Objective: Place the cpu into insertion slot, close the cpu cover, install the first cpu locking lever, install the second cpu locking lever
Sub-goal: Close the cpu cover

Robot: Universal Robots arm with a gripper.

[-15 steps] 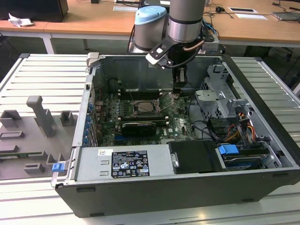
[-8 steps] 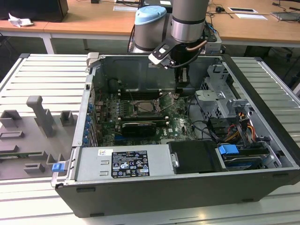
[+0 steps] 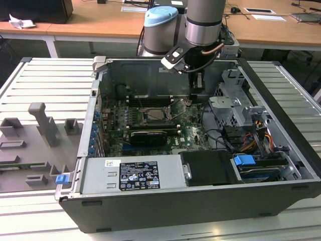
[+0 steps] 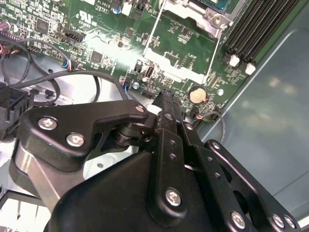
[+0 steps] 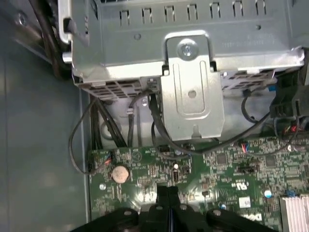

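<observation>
Nearest of all is the dark outer wall of the open computer case (image 3: 165, 213), which lies on a ribbed grey worktop (image 3: 45, 80). Just behind that wall, on the near side of the insertion slot (image 3: 152, 115), sits the labelled power supply (image 3: 133, 175). The long black expansion card (image 3: 148, 136) lies between the power supply and the slot. The slot itself is a dark square with a metal rim in the middle of the green motherboard (image 3: 188, 131). I cannot tell whether the cpu is seated in it. In the second wrist view the cpu cover (image 4: 174, 63) is swung open off the slot toward the gripper, and bare board shows through its window. The memory slots (image 4: 251, 24) run along the slot's other flank. Past the cover, further from the slot, the gripper (image 4: 164, 96) hangs over the motherboard's edge, its jaws pressed together. A round coin battery (image 4: 197, 94) lies close by its tip. In the exterior view the gripper (image 3: 197, 92) is to the right of the slot and slightly behind it, near the case's rear wall. In the first wrist view the gripper (image 5: 167, 191) points toward a metal drive cage (image 5: 193, 72), with loose black cables (image 5: 145, 121) between. Well away from the slot, grey fixture blocks (image 3: 42, 125) stand on the worktop, and wooden desks (image 3: 100, 25) lie farthest back.
</observation>
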